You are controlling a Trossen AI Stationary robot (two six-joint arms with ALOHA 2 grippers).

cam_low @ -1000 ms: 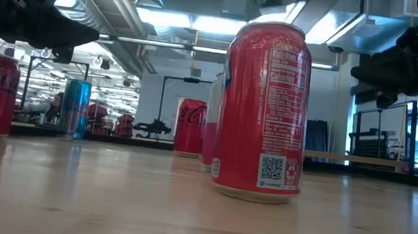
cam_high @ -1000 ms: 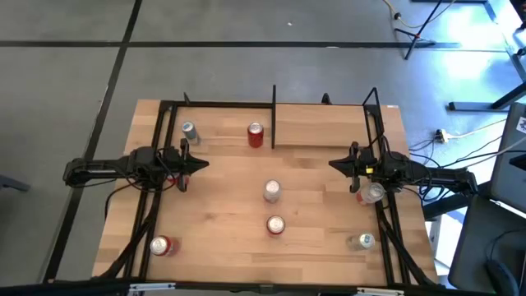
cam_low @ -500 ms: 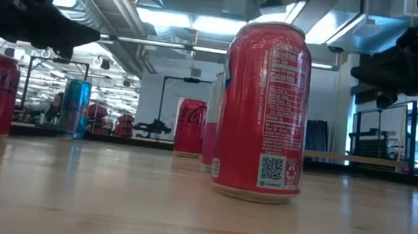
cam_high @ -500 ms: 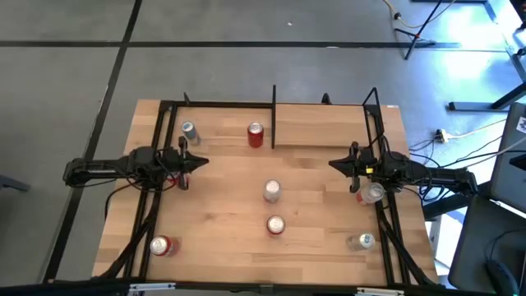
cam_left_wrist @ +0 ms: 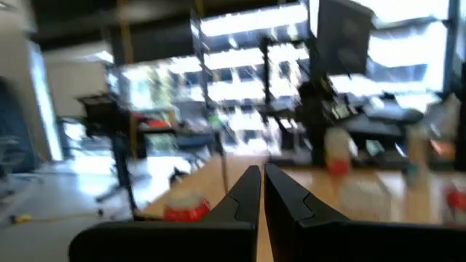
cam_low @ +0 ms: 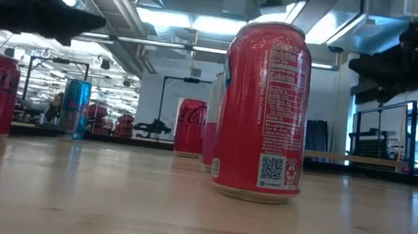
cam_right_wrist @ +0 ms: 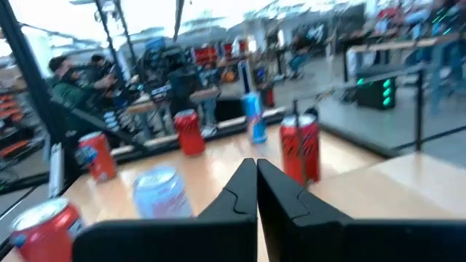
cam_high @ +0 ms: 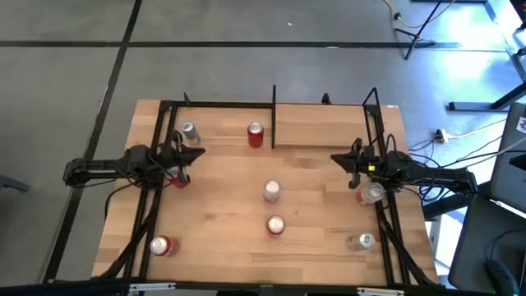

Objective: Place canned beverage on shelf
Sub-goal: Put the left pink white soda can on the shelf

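The shelf (cam_high: 320,125) is a light-wood bay at the table's far edge, framed by black posts, with a thin black divider plate (cam_high: 274,115). A red can (cam_high: 256,135) and a silver-blue can (cam_high: 189,131) stand in the bay left of the divider. A silver-topped can (cam_high: 271,191) and a red can (cam_high: 275,224) stand mid-table; the red one fills the low view (cam_low: 263,111). My left gripper (cam_high: 202,154) is shut and empty at the table's left. My right gripper (cam_high: 333,158) is shut and empty at the right. Their shut fingers also show in the left wrist view (cam_left_wrist: 261,182) and the right wrist view (cam_right_wrist: 255,173).
A red can (cam_high: 163,245) stands near the near-left corner. One can (cam_high: 371,193) sits beside my right arm and another (cam_high: 362,241) at the near right. Black frame rails (cam_high: 152,214) run along both table sides. People (cam_right_wrist: 65,80) show in the room beyond.
My left gripper has swung a little toward the table's far edge and risen slightly, staying shut. No can has moved.
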